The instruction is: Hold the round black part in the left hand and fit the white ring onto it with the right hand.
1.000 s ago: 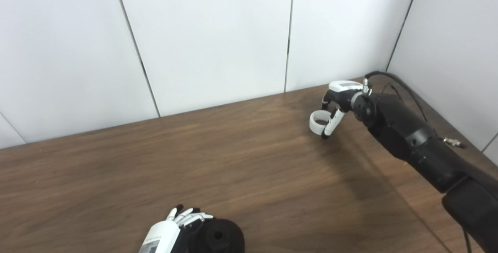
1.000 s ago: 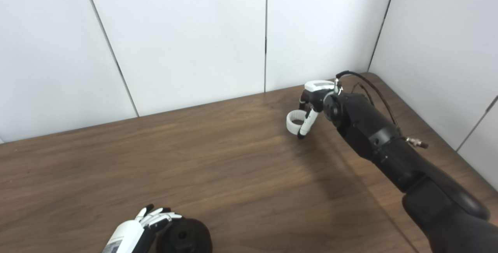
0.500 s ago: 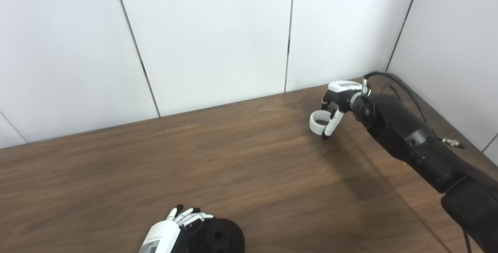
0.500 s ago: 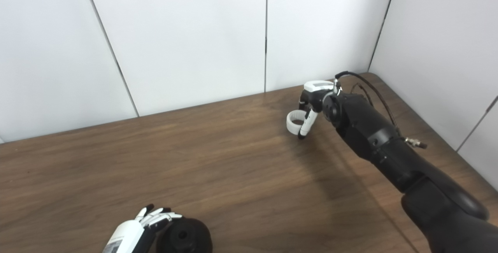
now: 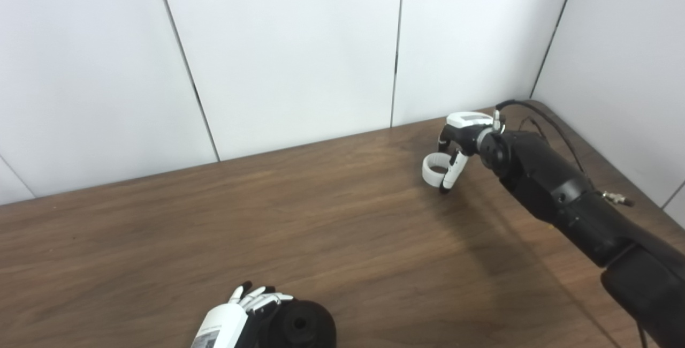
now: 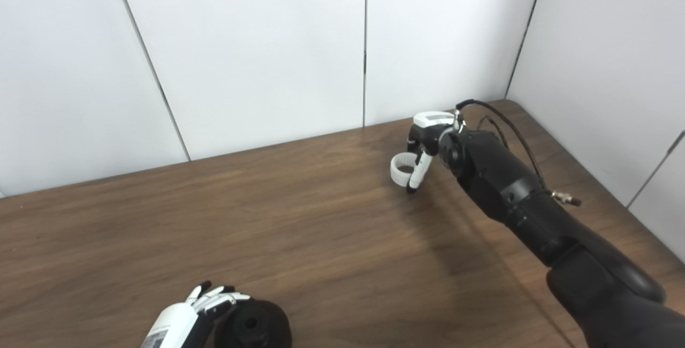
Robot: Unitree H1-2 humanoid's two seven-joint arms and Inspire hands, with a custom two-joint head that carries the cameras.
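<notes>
Right robot hand (image 5: 458, 144) far out over desk (image 5: 342, 219), fingers pinching white ring (image 5: 434, 169), ring hanging just below palm. I note left robot hand (image 5: 251, 310) at near edge, fingers wrapped against round black part (image 5: 302, 326) resting on desk, well apart from ring.

The round part (image 5: 301, 326) is being kept at the near edge of the desk (image 5: 321, 230), left of centre, with the left hand (image 5: 251, 308) directly against its left side. The ring (image 5: 434, 169) is being held by the right hand (image 5: 461, 139) at the far right, near the wall panels (image 5: 294, 43), well apart from the round part.
</notes>
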